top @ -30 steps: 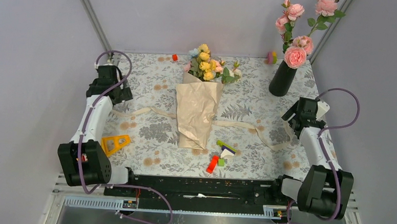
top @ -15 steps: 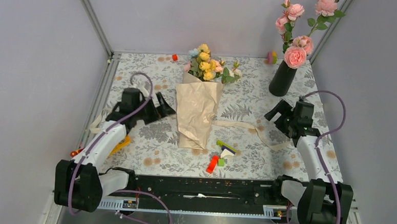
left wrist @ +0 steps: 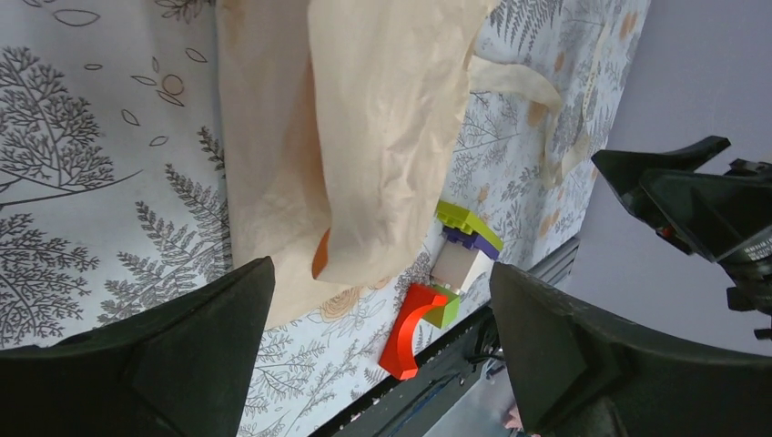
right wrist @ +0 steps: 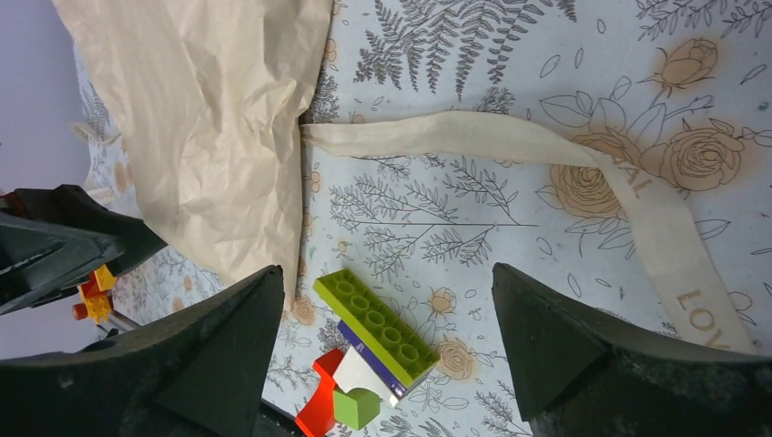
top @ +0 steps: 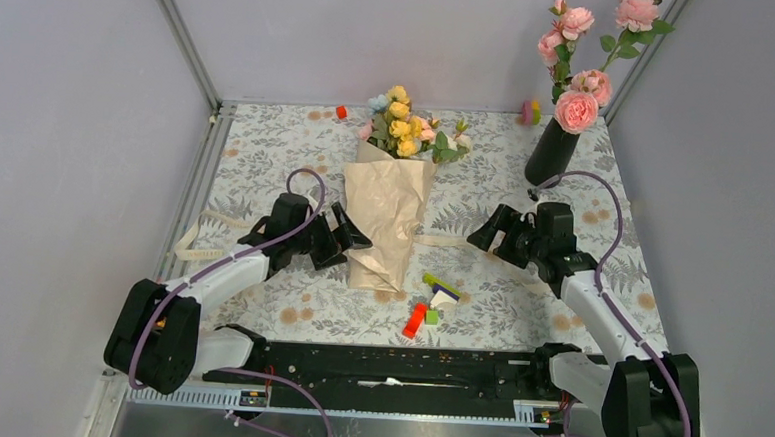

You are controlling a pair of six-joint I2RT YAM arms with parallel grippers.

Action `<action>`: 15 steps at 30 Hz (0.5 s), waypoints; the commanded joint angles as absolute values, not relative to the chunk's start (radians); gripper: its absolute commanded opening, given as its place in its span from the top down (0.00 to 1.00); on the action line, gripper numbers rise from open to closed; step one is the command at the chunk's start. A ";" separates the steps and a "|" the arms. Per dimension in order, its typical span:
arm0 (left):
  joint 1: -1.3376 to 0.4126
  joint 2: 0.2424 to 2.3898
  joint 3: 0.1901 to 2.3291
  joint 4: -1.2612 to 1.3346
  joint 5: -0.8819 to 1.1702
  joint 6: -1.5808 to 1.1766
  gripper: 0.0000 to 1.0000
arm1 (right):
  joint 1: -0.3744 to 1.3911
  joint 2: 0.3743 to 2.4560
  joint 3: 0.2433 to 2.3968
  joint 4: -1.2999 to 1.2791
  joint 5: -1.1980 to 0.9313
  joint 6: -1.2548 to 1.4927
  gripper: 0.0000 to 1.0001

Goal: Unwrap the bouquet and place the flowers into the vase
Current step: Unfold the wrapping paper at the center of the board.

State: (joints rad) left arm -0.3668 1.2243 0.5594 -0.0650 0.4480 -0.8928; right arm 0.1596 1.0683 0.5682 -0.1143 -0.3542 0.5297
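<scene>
Beige-paper bouquet (top: 388, 204) lies flat; L gripper (top: 354, 239) just beside it, R gripper (top: 483, 234) near, both spread wide, holding nothing.

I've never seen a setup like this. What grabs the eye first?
A crinkled beige-paper bouquet of small yellow, pink and cream flowers lies mid-table on the floral-print cloth. A black-and-white left arm and right arm flank its lower end, jaws open and empty. At the far right corner, a glossy black vase holds tall pink roses.
</scene>
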 commanded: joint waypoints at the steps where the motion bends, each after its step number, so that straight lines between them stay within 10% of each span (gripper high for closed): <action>1: -0.372 1.222 0.540 0.002 0.391 -0.933 0.05 | 0.180 1.038 0.602 -0.086 -0.370 0.532 0.10; 6: -0.372 1.223 0.530 0.007 0.397 -0.940 0.08 | 0.187 1.042 0.632 -0.108 -0.365 0.513 0.13; 15: -0.374 1.286 0.515 0.097 0.421 -0.980 0.44 | 0.207 1.048 0.627 -0.086 -0.374 0.538 0.19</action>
State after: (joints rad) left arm -0.3687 1.2633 0.5270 -0.0135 0.4171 -0.9539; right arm 0.1890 1.0565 0.5907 -0.1181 -0.3588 0.5304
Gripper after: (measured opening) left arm 0.605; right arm 0.825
